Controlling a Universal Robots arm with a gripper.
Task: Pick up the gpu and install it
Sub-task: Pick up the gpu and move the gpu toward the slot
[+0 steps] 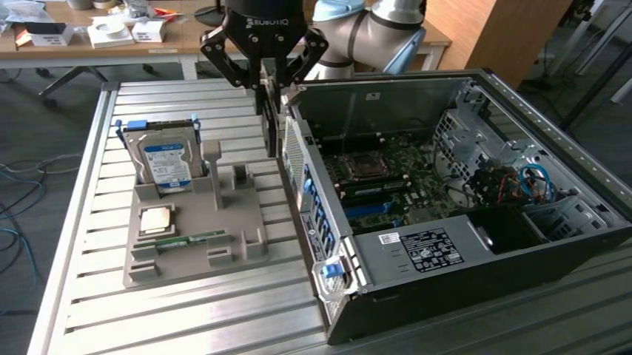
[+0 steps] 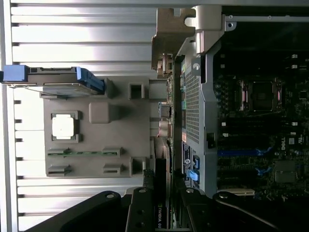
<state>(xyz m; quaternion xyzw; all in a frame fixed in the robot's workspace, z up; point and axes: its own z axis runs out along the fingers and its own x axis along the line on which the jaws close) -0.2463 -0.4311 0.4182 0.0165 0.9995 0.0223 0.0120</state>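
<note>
Clamps gripper (image 1: 266,83) shut on the gpu (image 1: 269,129), dark card hanging edge-on over the slatted surface (image 1: 148,318). In the exterior view, holds it just outside the open computer case (image 1: 395,100), at its 10 o'clock, and at 1 o'clock of the grey tray (image 1: 197,214). On tray: hard drive (image 1: 166,159) upright at 11 o'clock, cpu (image 1: 158,220) flat and memory stick (image 1: 192,240) on its long edge toward 8 o'clock.

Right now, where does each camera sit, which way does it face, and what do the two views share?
Exterior view: off the arm, raised, looking down at the table, parts tray and open computer case; the arm and gripper show, gripping the gpu.
Wrist view: on the wrist, looking down along the gripper and gpu at parts tray and computer case.
Shared: gripper, gpu, parts tray, hard drive, computer case.
</note>
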